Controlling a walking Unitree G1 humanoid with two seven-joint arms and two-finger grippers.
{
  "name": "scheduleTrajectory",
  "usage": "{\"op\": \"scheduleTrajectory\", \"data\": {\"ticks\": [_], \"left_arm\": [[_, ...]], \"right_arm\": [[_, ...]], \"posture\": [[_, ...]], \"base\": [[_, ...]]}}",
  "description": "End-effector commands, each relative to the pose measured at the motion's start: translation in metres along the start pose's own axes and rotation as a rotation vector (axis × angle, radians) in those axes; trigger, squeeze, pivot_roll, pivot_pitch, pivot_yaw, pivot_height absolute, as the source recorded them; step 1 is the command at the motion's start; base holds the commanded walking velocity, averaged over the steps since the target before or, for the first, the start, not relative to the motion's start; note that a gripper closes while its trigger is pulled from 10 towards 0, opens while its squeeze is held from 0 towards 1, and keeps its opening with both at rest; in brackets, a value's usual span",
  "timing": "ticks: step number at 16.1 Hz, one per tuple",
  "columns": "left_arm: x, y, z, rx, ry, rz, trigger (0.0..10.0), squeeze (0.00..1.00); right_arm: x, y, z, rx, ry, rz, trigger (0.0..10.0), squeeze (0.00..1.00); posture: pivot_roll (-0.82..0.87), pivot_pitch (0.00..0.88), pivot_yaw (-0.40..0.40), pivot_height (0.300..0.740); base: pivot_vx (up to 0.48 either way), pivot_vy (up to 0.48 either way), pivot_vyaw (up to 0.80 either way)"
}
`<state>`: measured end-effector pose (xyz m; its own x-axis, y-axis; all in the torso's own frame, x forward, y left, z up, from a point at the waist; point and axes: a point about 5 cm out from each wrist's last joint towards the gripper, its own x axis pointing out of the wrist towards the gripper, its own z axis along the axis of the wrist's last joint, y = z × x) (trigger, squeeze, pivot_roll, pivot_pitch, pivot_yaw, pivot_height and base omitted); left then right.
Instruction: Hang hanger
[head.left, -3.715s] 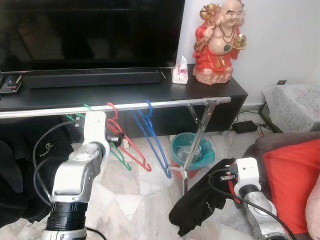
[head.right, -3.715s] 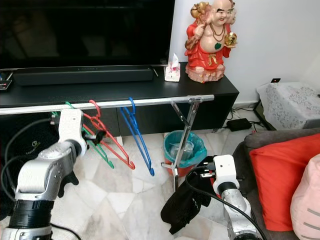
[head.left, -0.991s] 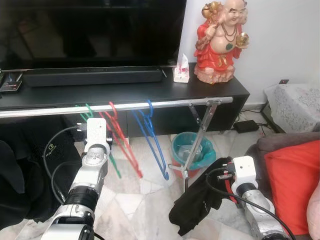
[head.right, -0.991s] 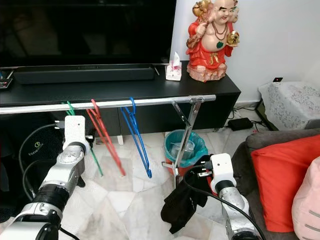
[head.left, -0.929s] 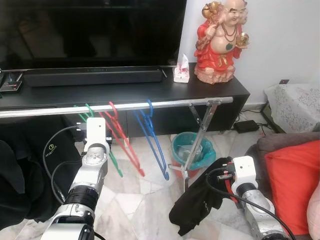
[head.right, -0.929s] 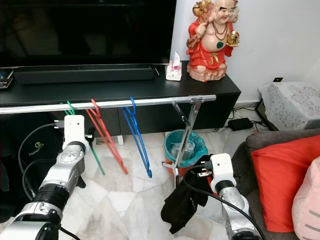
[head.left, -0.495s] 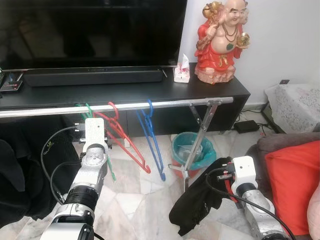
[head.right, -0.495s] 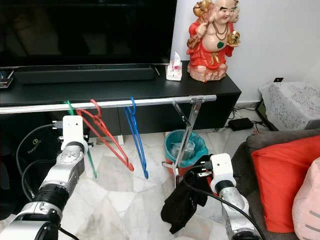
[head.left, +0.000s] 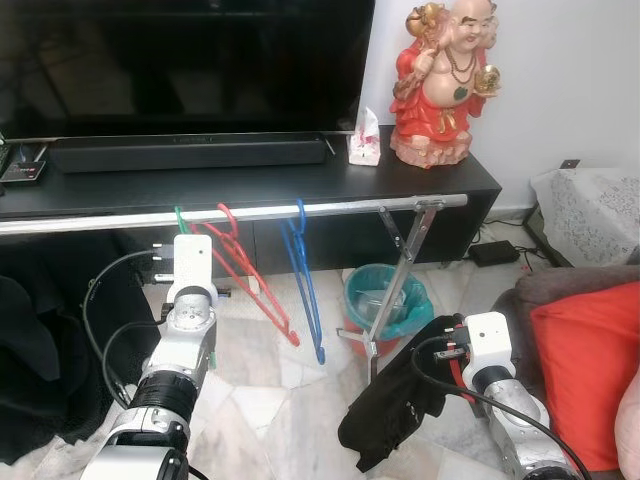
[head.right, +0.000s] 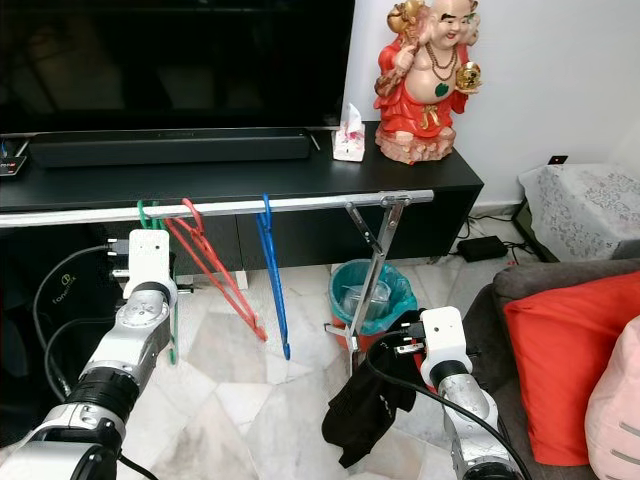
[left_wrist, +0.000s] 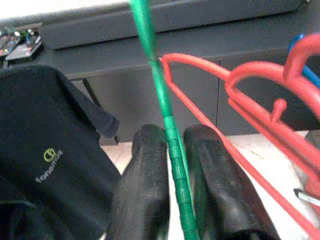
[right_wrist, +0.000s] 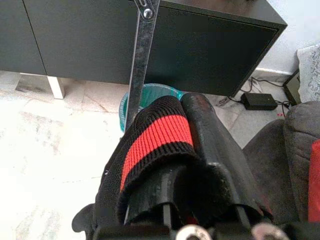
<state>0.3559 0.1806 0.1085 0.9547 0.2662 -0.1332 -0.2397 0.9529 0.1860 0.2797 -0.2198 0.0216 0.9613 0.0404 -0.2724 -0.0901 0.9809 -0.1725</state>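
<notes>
I'm pinching the green hanger (left_wrist: 170, 135) between my left gripper (left_wrist: 172, 165) fingers; its hook is sitting on the rail (head.left: 300, 209). It's looking light, stiff, slippery plastic, so I'm gripping the thin bar. My right gripper (right_wrist: 195, 150) is clamping the black garment (head.left: 400, 405).

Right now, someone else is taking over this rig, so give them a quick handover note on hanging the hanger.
Left hand: shut on the green hanger, whose hook is over the metal rail.
Right hand: shut on a black garment with a red band, held low by the teal bin.
Done: red hanger and blue hanger hang on the rail.
Left: release the green hanger, then withdraw.
</notes>
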Motion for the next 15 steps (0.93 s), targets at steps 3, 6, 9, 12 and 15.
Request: {"op": "scheduleTrajectory", "data": {"ticks": [3, 6, 9, 12, 15], "left_arm": [[-0.009, 0.003, 0.008, 0.047, -0.080, 0.009, 0.0, 0.00], [-0.024, 0.014, 0.004, 0.075, -0.108, 0.034, 0.0, 0.00], [-0.036, 0.025, -0.005, 0.099, -0.094, 0.051, 0.0, 0.00], [-0.046, 0.036, -0.008, 0.103, -0.097, 0.087, 1.4, 0.00], [-0.055, 0.050, -0.014, 0.137, -0.110, 0.108, 10.0, 0.00]], "right_arm": [[-0.001, -0.004, 0.001, 0.005, -0.002, -0.014, 10.0, 0.00], [-0.002, -0.004, -0.001, 0.006, 0.002, -0.016, 10.0, 0.00], [-0.002, -0.003, -0.002, 0.007, 0.006, -0.012, 10.0, 0.00], [-0.001, -0.002, -0.002, 0.007, 0.005, -0.008, 10.0, 0.00], [-0.002, -0.004, -0.002, 0.006, 0.006, -0.012, 10.0, 0.00]], "posture": [[0.09, 0.000, -0.087, 0.740], [0.10, 0.000, -0.086, 0.740], [0.11, 0.000, -0.088, 0.740], [0.11, 0.000, -0.087, 0.740], [0.11, 0.000, -0.087, 0.740]], "base": [[0.000, 0.000, 0.00], [0.000, 0.000, 0.00], [0.000, 0.000, 0.00], [0.000, 0.000, 0.00], [0.000, 0.000, 0.00]]}}
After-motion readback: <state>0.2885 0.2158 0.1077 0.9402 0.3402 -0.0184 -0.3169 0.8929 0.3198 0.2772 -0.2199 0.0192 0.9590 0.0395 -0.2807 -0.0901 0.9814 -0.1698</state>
